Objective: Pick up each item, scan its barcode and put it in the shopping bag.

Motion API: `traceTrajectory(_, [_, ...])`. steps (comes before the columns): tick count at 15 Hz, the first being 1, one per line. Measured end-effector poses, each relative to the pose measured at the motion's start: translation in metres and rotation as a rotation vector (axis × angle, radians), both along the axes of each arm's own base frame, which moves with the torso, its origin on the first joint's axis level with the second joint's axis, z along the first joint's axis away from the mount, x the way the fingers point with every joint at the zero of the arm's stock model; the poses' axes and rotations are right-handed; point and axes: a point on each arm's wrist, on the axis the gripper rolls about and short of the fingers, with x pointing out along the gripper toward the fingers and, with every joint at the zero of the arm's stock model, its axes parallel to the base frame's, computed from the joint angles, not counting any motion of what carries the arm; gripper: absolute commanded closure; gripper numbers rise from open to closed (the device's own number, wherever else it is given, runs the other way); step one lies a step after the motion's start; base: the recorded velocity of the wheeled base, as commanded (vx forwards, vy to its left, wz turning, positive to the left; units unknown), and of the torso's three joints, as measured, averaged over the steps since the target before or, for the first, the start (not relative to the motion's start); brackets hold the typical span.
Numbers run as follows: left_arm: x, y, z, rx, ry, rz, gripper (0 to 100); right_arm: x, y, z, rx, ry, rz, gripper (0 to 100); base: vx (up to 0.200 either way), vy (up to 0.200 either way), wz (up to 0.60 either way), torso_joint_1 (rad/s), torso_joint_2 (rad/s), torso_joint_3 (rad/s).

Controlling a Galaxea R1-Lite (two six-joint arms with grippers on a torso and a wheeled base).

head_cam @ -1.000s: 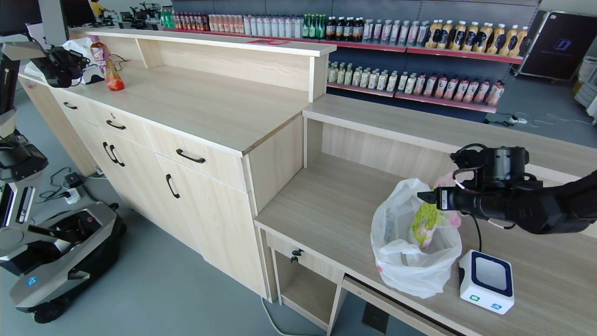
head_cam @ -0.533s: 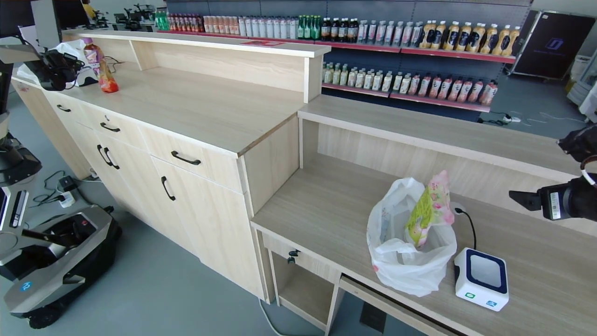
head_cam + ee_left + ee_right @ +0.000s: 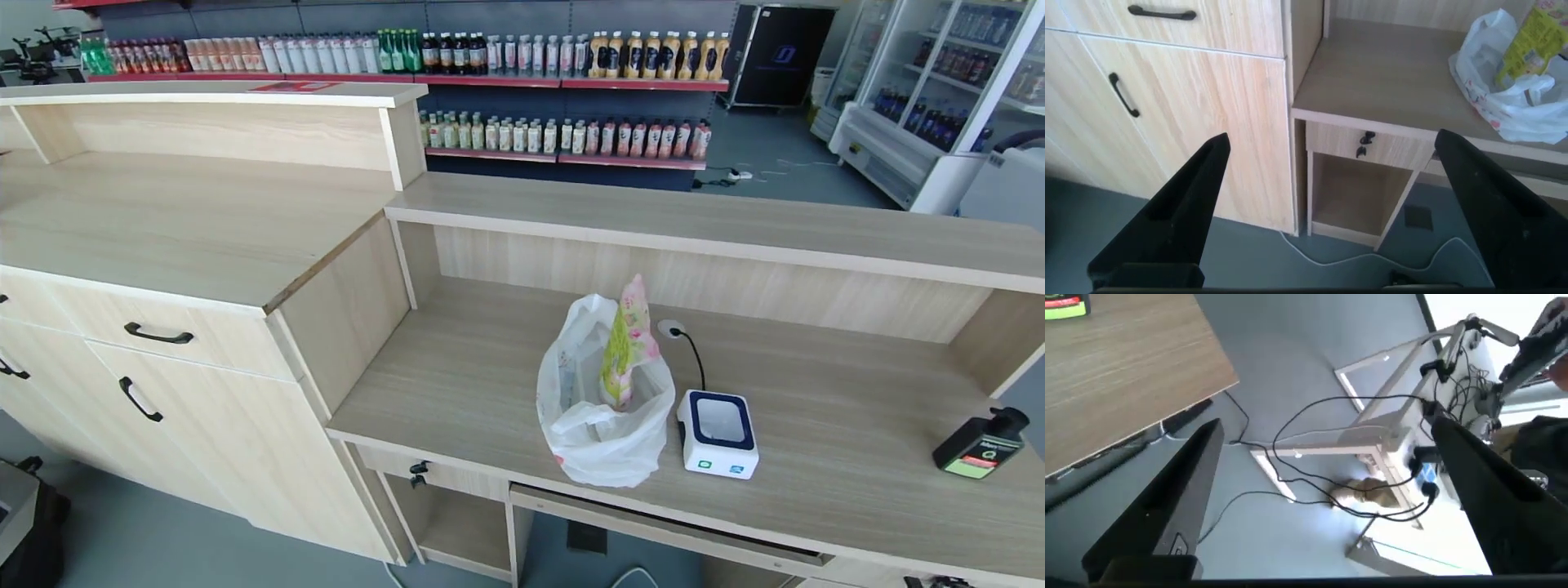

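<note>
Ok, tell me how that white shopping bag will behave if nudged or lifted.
The shopping bag looks like thin, crumpled plastic, so it would probably flop and deform rather than slide whole. One snack packet is visible inside, so it is likely light. The packet pokes well above the rim, so a push may tip it.

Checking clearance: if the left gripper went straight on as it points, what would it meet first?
Probably the pale wooden drawer front with a black key, below the desk edge; the left gripper aims about there, though depth is unclear.
</note>
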Motion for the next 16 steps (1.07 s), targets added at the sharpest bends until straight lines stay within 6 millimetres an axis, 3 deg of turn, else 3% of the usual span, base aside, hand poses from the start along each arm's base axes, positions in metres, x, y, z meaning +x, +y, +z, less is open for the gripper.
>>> traceTrajectory(3, [0.000,0.000,0.000,0.000,0.000,0.000,0,0.017,-0.041,-0.025,0.012,0.095,0.054,0,0.000,0.000,0.00,0.000,0.00,0.000])
traceTrajectory(6, [0.000,0.000,0.000,0.000,0.000,0.000,0,0.027,-0.076,-0.050,-0.019,0.266,0.418,0,0.000,0.000,0.00,0.000,0.00,0.000])
traceTrajectory(10, [0.000,0.000,0.000,0.000,0.000,0.000,0,0.042,-0.099,-0.074,-0.013,0.246,0.697,0,0.000,0.000,0.00,0.000,0.00,0.000])
traceTrajectory(16, [0.000,0.000,0.000,0.000,0.000,0.000,0,0.057,-0.118,-0.109,0.081,0.148,0.837,0,0.000,0.000,0.00,0.000,0.00,0.000])
